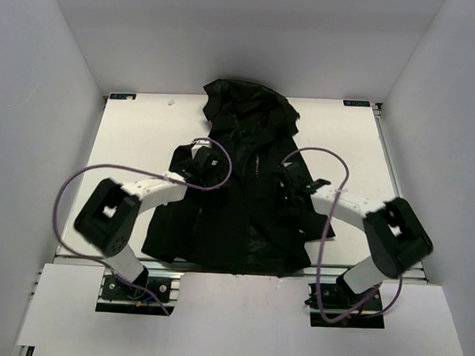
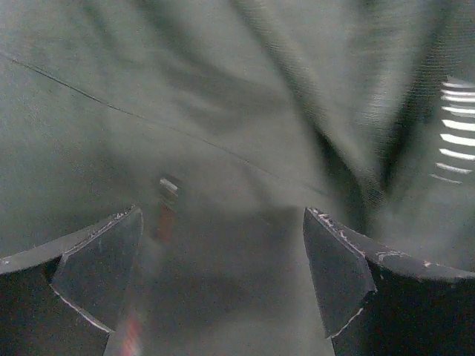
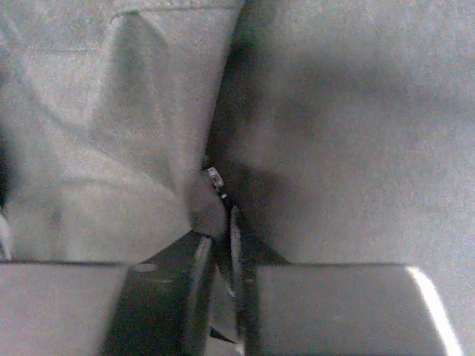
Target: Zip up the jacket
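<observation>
You have the white worktop point(image 1: 137, 134) with the jacket point(image 1: 220, 217) spread across its middle, hood toward the far edge. Your left end effector point(image 2: 223, 222) hangs over the jacket's fabric, jaws spread wide and holding nothing. Your right end effector point(image 3: 221, 222) has its jaws nearly together, pinching a small fold of the jacket.

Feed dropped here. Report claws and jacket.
Right claw pinched on fold of large black hooded fabric jacket. Left claw open above it. Front looks unzipped. No obstruction seen.
</observation>
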`<action>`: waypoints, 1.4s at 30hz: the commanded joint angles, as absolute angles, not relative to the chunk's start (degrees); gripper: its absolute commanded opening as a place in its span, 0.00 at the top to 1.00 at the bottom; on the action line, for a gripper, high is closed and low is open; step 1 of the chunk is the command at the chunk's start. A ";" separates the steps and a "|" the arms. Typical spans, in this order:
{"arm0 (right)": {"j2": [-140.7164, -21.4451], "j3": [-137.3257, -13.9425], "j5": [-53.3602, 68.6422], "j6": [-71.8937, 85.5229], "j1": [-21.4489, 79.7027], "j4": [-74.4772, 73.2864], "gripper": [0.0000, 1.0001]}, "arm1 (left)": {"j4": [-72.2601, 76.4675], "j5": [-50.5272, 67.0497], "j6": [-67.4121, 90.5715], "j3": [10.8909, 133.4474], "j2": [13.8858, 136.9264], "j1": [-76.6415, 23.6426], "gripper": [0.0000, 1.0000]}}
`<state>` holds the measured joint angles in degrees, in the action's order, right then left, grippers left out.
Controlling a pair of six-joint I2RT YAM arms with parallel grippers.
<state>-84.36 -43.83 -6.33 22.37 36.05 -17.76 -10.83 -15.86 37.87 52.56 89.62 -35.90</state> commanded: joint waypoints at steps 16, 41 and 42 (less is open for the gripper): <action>-106.71 -78.67 -0.44 8.70 26.37 -18.00 0.11 | -8.26 -4.92 32.17 80.08 115.86 -20.92 0.05; -82.37 -53.53 23.36 13.89 27.59 -28.39 0.11 | -21.27 -1.49 37.00 55.29 76.47 -21.01 0.02; -81.66 -52.74 25.38 13.97 28.38 -28.65 0.11 | -21.10 -1.58 37.26 54.85 75.33 -21.01 0.02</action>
